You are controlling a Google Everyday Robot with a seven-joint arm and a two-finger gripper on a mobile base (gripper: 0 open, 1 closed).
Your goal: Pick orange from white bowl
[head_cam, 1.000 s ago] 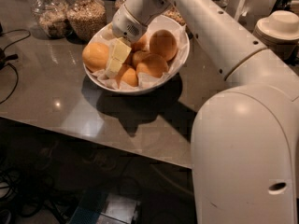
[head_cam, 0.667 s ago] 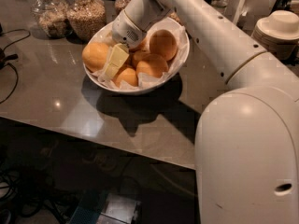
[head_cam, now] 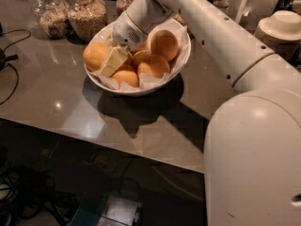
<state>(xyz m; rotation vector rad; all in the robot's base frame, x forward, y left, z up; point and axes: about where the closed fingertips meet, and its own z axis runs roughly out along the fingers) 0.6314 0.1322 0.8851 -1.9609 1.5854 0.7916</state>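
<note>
The white bowl (head_cam: 184,55) stands on the grey counter, lined with crinkled white paper and holding several oranges. The largest, slightly oval orange (head_cam: 163,44) lies at the bowl's right back. A rounder orange (head_cam: 95,55) lies at the left, and smaller ones (head_cam: 153,66) lie at the front. My gripper (head_cam: 113,61) reaches down into the bowl's left half. It sits between the left orange and the middle ones, to the left of the large orange. My white arm comes in from the upper right over the bowl.
Glass jars of grains (head_cam: 88,15) stand behind the bowl at the back left. A stack of white plates (head_cam: 282,29) sits at the back right. A dark cable (head_cam: 9,76) lies on the counter's left. The counter's front edge (head_cam: 117,142) runs below the bowl.
My gripper has sunk a little lower into the bowl's left side, among the oranges. The bowl and the oranges have not visibly moved.
</note>
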